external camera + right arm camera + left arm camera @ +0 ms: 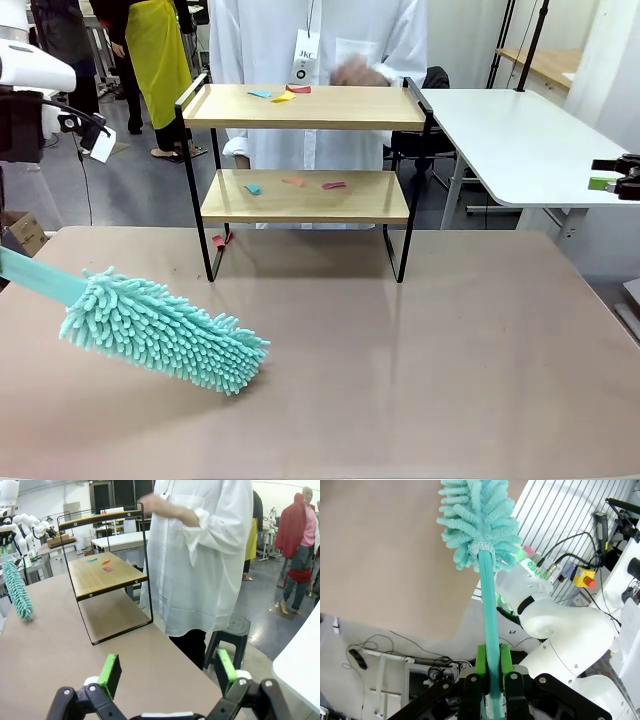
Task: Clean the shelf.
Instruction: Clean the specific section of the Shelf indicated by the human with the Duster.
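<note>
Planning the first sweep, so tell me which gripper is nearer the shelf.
Right, probably. The right gripper hangs open, raised, off the shelf's right end. The left gripper, shut on the duster's handle, is beyond the table's left edge, toward the robot's side.

- Front view faces the shelf head-on across the counter.
- Right wrist view, low, sees that same shelf end-on.
- Left wrist view looks closely along the duster.
</note>
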`<state>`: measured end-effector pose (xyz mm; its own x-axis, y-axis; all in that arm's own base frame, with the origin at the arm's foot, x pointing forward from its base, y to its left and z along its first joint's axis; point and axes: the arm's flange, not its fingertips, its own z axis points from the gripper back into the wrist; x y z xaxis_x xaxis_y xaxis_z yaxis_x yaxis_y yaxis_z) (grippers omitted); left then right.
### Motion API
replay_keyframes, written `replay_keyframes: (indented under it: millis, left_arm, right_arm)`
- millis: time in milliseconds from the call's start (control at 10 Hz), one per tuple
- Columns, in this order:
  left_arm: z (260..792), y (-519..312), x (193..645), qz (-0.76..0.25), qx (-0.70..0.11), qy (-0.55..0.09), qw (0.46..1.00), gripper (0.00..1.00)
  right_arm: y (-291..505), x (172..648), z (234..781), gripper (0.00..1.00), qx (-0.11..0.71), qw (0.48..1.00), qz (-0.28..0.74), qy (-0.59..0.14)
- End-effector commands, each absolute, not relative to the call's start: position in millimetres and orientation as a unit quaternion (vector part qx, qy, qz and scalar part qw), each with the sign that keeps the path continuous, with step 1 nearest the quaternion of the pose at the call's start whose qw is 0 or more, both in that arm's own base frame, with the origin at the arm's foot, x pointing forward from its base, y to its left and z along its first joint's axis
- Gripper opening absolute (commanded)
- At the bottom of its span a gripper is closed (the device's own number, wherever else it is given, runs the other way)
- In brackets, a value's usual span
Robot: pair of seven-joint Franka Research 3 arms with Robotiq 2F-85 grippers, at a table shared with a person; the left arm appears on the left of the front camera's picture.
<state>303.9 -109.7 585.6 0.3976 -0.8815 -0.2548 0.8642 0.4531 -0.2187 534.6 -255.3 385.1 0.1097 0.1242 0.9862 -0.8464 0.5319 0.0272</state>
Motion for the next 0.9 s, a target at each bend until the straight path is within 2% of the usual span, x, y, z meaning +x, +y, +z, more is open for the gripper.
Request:
replay_keyframes:
  millis: [0,800]
  left_arm:
    - [584.4,-109.7,302.4,-0.520,-0.030,0.161,0.838,0.13]
    - [584.4,-109.7,302.4,-0.520,-0.030,0.161,0.838,0.13]
  right_arm:
    - [-253.7,535.7,387.2,1.00,0.319,0.672,0.362,-0.561]
    - [-253.7,535.7,387.2,1.00,0.319,0.672,0.362,-0.561]
